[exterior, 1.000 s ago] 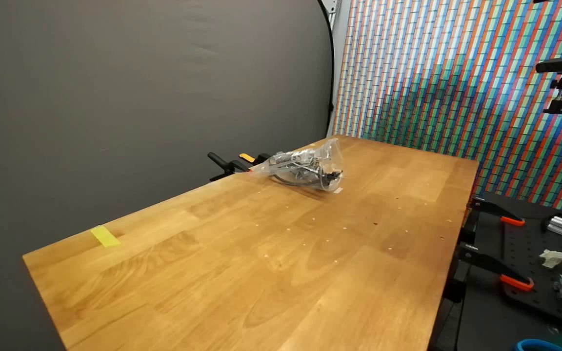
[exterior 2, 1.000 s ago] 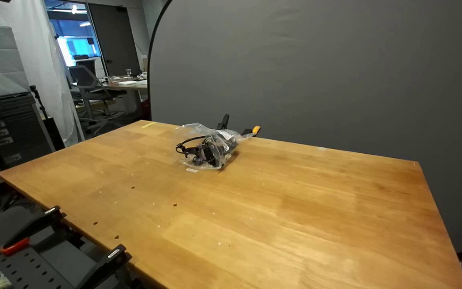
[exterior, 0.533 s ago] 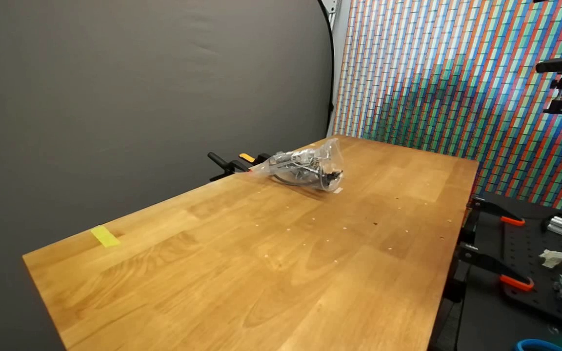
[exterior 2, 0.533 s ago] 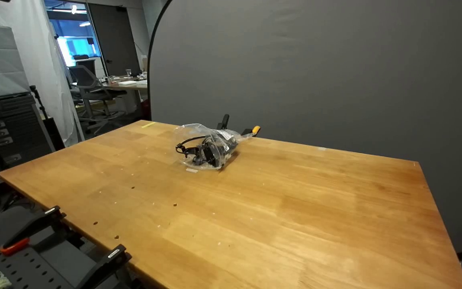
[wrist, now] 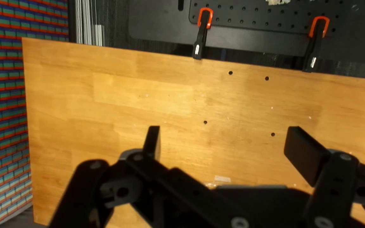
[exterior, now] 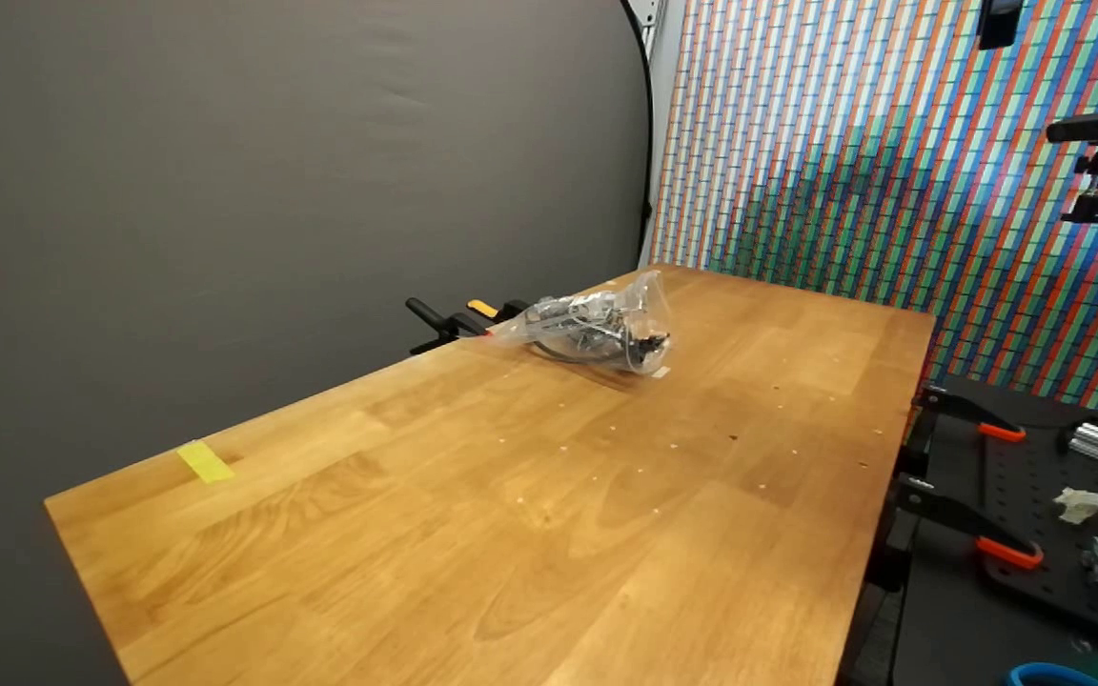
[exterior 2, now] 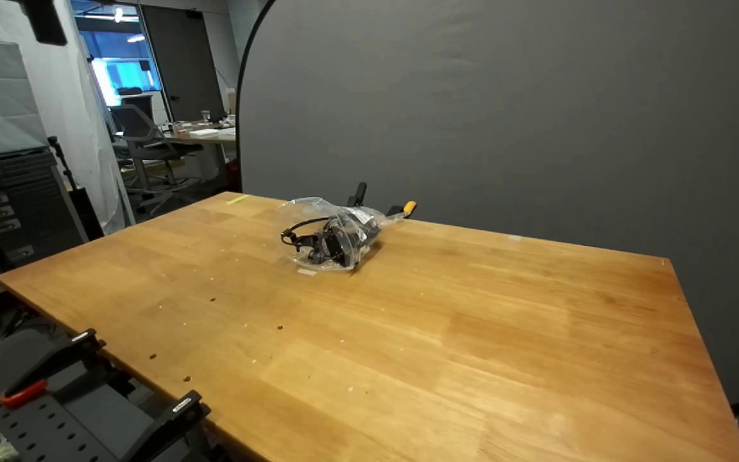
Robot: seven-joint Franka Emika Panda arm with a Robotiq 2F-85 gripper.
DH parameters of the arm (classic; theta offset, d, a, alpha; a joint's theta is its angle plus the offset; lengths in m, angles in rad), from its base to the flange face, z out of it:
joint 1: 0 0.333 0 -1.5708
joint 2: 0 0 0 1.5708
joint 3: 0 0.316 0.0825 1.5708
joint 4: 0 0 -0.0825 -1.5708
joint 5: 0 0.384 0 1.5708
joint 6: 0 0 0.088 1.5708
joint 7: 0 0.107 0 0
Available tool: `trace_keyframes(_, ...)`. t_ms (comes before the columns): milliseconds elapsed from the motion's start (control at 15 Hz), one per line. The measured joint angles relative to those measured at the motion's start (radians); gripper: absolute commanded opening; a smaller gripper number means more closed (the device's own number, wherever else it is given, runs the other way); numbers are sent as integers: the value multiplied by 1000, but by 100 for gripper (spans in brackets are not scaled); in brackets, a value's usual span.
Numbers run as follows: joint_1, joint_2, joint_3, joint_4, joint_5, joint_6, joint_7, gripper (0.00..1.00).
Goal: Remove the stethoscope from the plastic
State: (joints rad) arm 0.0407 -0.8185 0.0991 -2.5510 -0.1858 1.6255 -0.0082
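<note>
A clear plastic bag (exterior: 646, 297) lies on the wooden table near its back edge; it also shows in an exterior view (exterior 2: 310, 206). Black parts and a dark looped tube, likely the stethoscope (exterior 2: 326, 249), show through the plastic; their exact shape is hard to tell. My gripper (wrist: 224, 139) is open, with nothing between its fingers, and looks down at the table. In both exterior views only one dark part of it, probably a finger (exterior: 1000, 25), hangs in at the top, high above and apart from the bag. A shiny sliver, probably the bag's edge, shows above the gripper body in the wrist view.
Clamps with black and yellow handles (exterior 2: 410, 208) sit at the table's back edge beside the bag. Orange-tipped clamps (wrist: 315, 41) grip the opposite edge, by a black perforated plate (wrist: 249, 17). Yellow tape (exterior: 206, 462) marks the table (exterior: 511, 553).
The dark gripper part has come lower into the top of both exterior views, where only a tiny bit showed before. The bag and its contents have not moved.
</note>
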Motion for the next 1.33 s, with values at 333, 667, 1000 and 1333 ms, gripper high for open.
trace_keyframes(333,38,128,3,-72,3,282,4,100)
trace_keyframes(667,54,279,44,-135,-18,516,11,100)
trace_keyframes(1000,30,423,125,-179,-191,754,186,100)
trace_keyframes(1333,-49,580,179,-179,-412,928,456,100)
